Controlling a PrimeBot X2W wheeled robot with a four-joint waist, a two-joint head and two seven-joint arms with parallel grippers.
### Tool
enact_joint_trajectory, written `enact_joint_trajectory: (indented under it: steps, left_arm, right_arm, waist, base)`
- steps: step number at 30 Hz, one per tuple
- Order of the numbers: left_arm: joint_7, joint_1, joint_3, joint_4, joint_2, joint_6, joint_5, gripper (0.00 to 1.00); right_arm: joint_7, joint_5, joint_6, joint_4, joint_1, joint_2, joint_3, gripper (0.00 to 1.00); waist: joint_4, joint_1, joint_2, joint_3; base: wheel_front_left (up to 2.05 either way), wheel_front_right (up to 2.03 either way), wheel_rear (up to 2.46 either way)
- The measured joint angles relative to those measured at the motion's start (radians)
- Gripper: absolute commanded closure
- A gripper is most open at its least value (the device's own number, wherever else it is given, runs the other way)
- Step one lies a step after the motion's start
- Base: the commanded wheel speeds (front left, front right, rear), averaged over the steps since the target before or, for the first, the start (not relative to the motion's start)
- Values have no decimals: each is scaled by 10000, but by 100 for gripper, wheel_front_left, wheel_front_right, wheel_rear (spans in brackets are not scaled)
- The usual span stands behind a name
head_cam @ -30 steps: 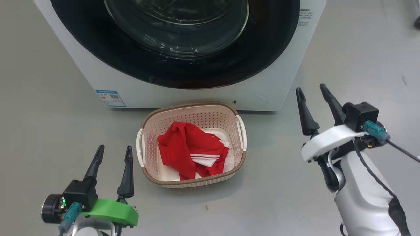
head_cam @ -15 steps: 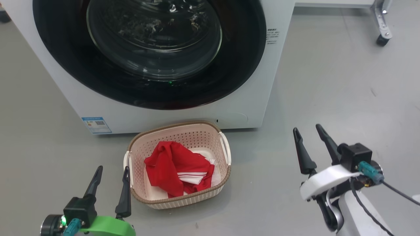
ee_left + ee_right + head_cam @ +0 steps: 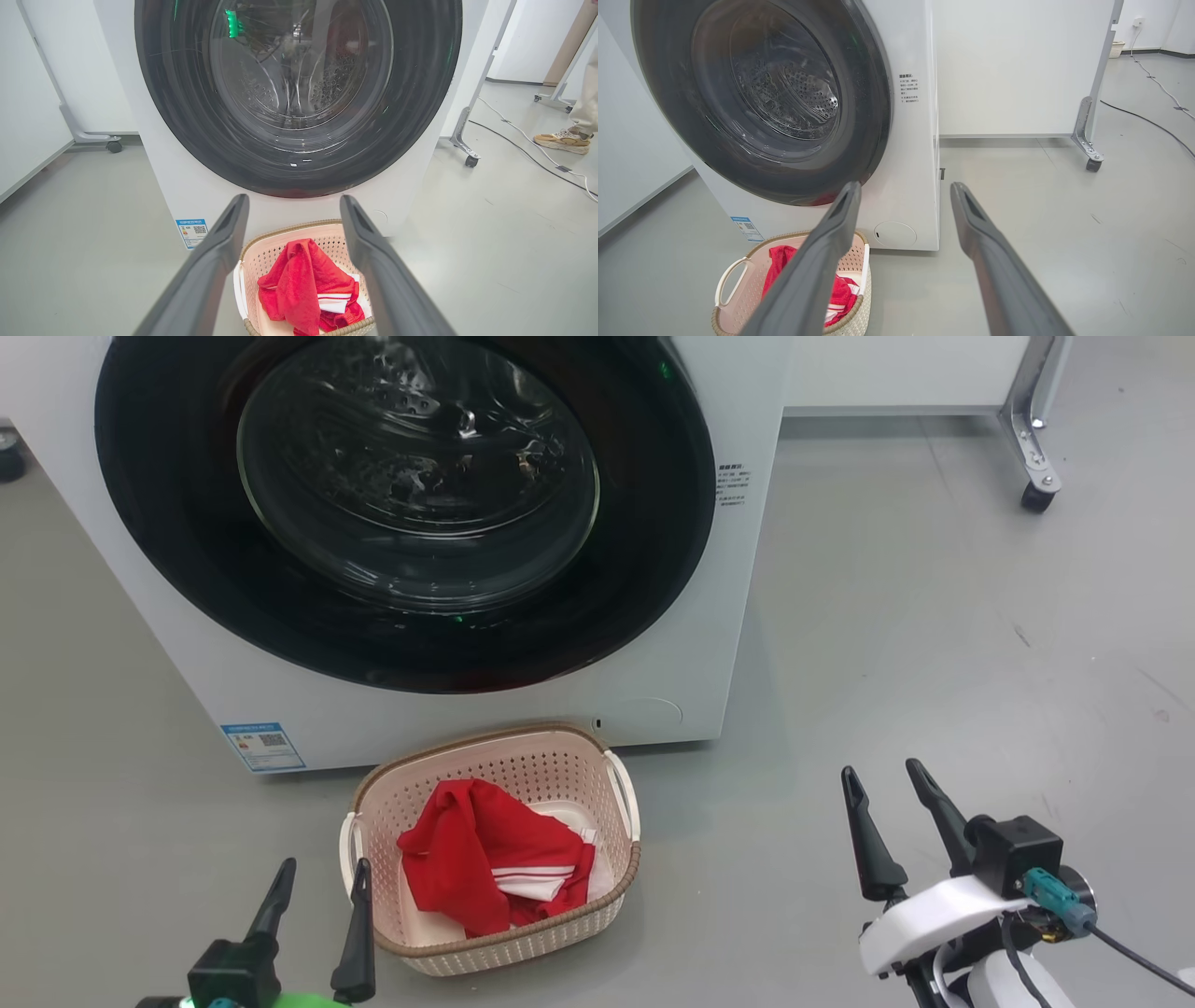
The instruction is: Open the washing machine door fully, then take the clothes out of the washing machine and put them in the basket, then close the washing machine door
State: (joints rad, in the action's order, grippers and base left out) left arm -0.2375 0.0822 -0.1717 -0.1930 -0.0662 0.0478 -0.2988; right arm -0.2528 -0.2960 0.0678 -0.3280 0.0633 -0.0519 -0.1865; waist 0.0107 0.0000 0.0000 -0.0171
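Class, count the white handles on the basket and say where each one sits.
2. The left handle is on the left end of the basket, the right handle on its right end; none appears hidden.

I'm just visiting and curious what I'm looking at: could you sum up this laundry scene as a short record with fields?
Door: washing machine door shut, flush on the washing machine
Laundry: red clothes lying in the basket
Basket place: just before the machine's front
Arms: left gripper and right gripper both open, holding nothing
Bystander: a person's shoe off to one side
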Motion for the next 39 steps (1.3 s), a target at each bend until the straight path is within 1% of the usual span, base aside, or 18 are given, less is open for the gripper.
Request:
enact_joint_trajectory:
  steps: [9, 10, 14, 21, 23, 39]
  left_arm:
    - [79, 122, -58, 134, 2, 12, 0, 0]
    - [88, 151, -58, 174, 2, 15, 0, 0]
    - [90, 236, -63, 238, 2, 88, 0, 0]
    - [173, 314, -100, 395, 2, 90, 0, 0]
    - [174, 317, -107, 414, 2, 98, 0, 0]
    - [222, 436, -138, 616, 2, 174, 0, 0]
  right_arm:
    - [0, 42, -19, 305, -408, 33, 8, 0]
    - [0, 44, -90, 332, -501, 36, 8, 0]
    - [0, 69, -92, 399, -630, 40, 6, 0]
    - [0, 75, -111, 596, -768, 58, -15, 0]
    - [0, 86, -180, 646, -785, 59, -15, 0]
    - [0, 100, -188, 918, -1009, 65, -21, 0]
  waist:
    - [3, 0, 0, 146]
    - [-4, 0, 0, 158]
    - [-13, 0, 0, 171]
    - [-12, 0, 0, 177]
    - [-10, 0, 0, 175]
    - [-33, 0, 0, 169]
  base:
    - [0, 0, 0]
    - [0, 0, 0]
    - [0, 0, 0]
    - [0, 0, 0]
    - [0, 0, 0]
    - [0, 0, 0]
